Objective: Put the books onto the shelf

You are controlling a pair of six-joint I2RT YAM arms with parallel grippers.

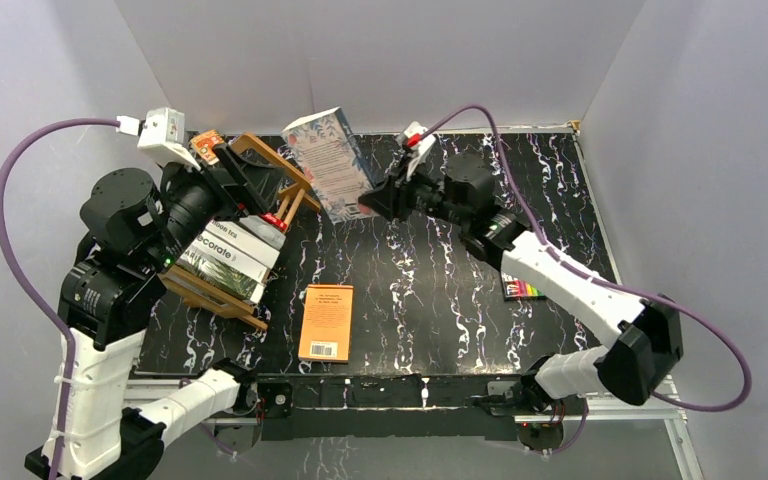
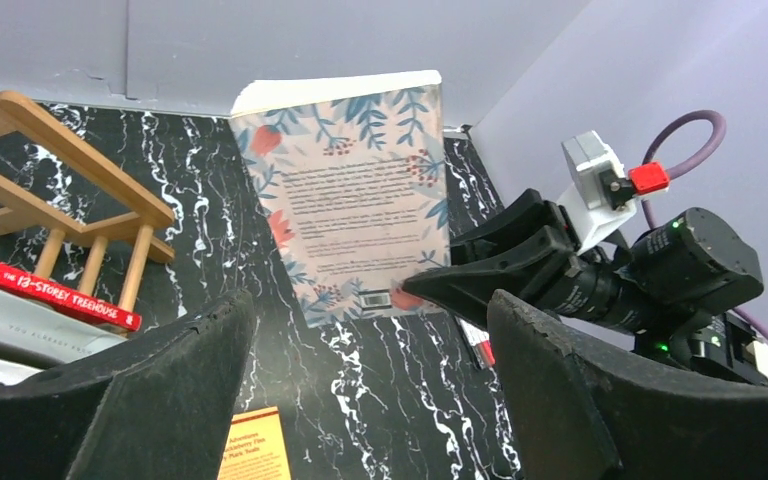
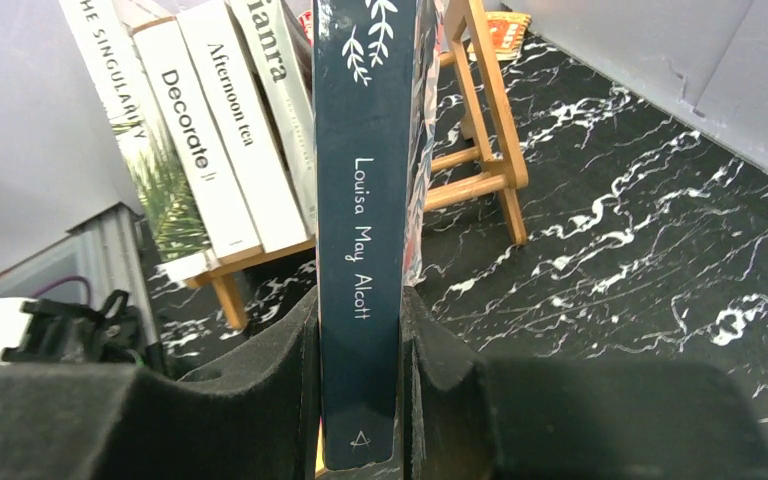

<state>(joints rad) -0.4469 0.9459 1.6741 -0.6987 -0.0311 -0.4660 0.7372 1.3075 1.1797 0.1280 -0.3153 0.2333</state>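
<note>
Books (image 3: 210,150), at least four in a row, occupy the shelf (image 1: 270,160), with a red book (image 2: 50,290) lying alongside. We note two outstanding: the floral book (image 1: 328,160), clamped by its spine in the right gripper (image 1: 372,203) near the shelf's open end, and the orange paperback (image 1: 326,322), flat on the table (image 1: 440,300). The left gripper (image 2: 370,310) stands wide and empty close to that end. We judge the room there tight.

Left gripper (image 2: 370,305) spreading wide, hanging over free end of shelf (image 2: 80,155), upper left, crowding entry. Floral book (image 1: 328,165) in my right gripper (image 1: 372,202) standing just right. Orange paperback (image 1: 326,322) lying bottom centre. Bare table (image 1: 430,290) stretching right toward marker pack (image 1: 523,290).
</note>
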